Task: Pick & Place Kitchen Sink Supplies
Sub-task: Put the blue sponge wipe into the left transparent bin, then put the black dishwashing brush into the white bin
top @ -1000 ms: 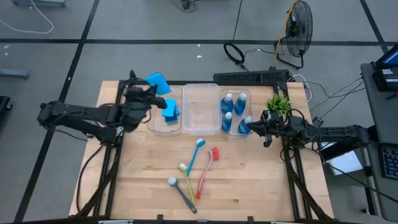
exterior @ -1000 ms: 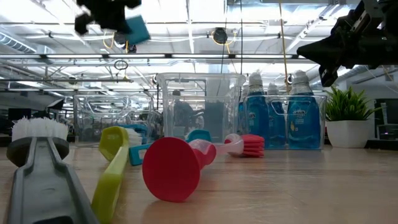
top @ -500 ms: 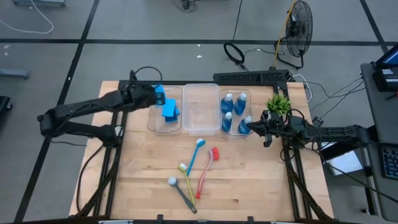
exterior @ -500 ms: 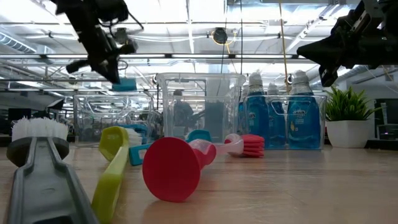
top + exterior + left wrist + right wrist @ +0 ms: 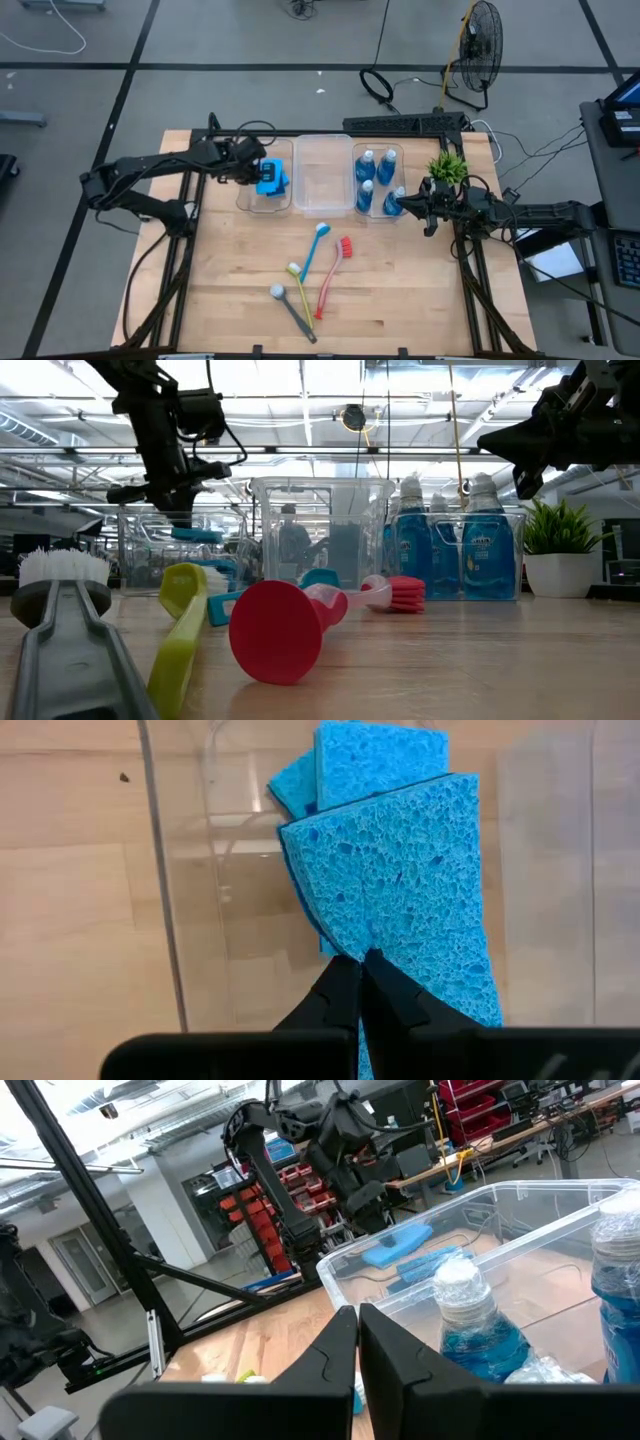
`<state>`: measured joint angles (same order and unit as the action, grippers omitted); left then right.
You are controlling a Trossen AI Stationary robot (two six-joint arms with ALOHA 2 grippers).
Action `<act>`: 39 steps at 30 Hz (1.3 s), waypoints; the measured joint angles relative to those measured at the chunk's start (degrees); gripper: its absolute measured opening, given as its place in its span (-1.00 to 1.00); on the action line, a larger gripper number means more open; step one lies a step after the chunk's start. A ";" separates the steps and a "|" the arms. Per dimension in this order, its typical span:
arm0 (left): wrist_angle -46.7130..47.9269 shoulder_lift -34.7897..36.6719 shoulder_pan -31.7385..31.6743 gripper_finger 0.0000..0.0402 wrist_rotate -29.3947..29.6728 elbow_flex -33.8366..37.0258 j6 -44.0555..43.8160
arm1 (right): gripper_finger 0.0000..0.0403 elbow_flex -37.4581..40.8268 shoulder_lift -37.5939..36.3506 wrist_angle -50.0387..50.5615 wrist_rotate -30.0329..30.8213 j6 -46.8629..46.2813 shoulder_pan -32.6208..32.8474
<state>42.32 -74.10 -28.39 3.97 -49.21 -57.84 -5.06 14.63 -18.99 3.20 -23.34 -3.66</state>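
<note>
My left gripper (image 5: 260,170) reaches into the clear left bin (image 5: 248,200) and is shut on a flat blue sponge (image 5: 400,870). Other blue sponges (image 5: 375,755) lie under it in that bin. The sponge (image 5: 197,535) shows level below the fingers in the low view. Several clear bottles of blue liquid (image 5: 377,178) stand in the right bin. My right gripper (image 5: 414,203) is shut and holds nothing beside that bin's right wall. The blue (image 5: 318,245), red (image 5: 335,270), yellow-green (image 5: 300,285) and grey (image 5: 290,308) brushes lie on the table. My left gripper pinches the sponge at its left edge (image 5: 385,945) between the two fingers, coming from above and from the table's left. The sponge lies level under the fingertips (image 5: 180,518), inside the bin. Whether it rests on the sponges below cannot be told.
The clear middle bin (image 5: 322,205) stands between the other two. A small green potted plant (image 5: 447,165) sits at the table's far right, close to my right arm. The brushes spread over the middle of the table toward its near edge (image 5: 320,345).
My left gripper has carried the sponge from high above the left bin's far-left corner toward the near edge and down into the bin. It turned as it went, so the sponge, tilted before, now lies level over the other sponges. It stayed shut on it.
</note>
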 joint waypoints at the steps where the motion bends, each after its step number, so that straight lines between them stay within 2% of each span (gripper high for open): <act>1: -0.22 -0.16 0.00 -1.00 -0.12 -0.02 -0.14 | -0.98 0.00 -0.01 0.01 0.00 0.01 -0.01; 6: -0.47 -0.51 -0.02 -0.99 -1.12 -0.02 -0.77 | -0.98 0.00 -0.02 0.01 0.00 -0.01 -0.02; 10: -0.51 -0.53 -0.04 -0.89 -1.10 -0.04 -0.58 | -0.98 0.00 -0.01 0.01 0.00 -0.01 0.00; 17: -0.55 -0.53 -0.03 -0.59 -1.12 -0.04 2.20 | -0.98 0.00 -0.02 0.01 0.00 0.01 -0.02; 22: -0.68 0.40 -0.04 -0.29 -1.47 -0.04 2.64 | -0.98 0.00 -0.01 0.01 -0.02 0.00 -0.01; 30: -5.28 8.57 0.01 0.16 -3.40 -0.04 4.15 | -0.98 0.00 -0.01 0.01 -0.05 -0.01 -0.01; 35: -10.43 14.99 2.38 0.33 -8.23 -0.07 3.67 | -0.98 0.00 0.00 0.03 -0.22 -0.01 -0.02; 39: -14.83 18.61 6.97 0.41 -13.26 -0.07 1.43 | -0.98 0.00 0.00 0.03 -0.24 0.00 0.00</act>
<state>27.49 -55.49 -21.41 -9.28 -49.28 -56.41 -5.06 14.63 -18.96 2.96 -23.34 -3.66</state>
